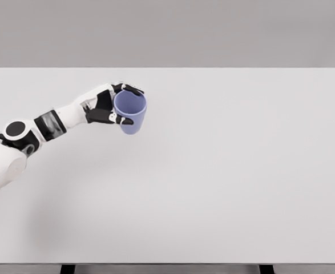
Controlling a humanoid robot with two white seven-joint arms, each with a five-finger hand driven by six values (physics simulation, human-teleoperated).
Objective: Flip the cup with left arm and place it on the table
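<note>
Left arm reaches in from lower left, forearm angled up-right over table point(224, 188). Left hand point(111, 104) wraps blue cup point(130, 113), fingers curled round rim and wall. Cup mouth up, tilted toward camera; interior looks empty. Resting or lifted: unclear.

No readable text anywhere. My cup point(130, 113), at 10 o'clock on the counter point(224, 171), is plain purple: no label, brand, number or sign.
</note>
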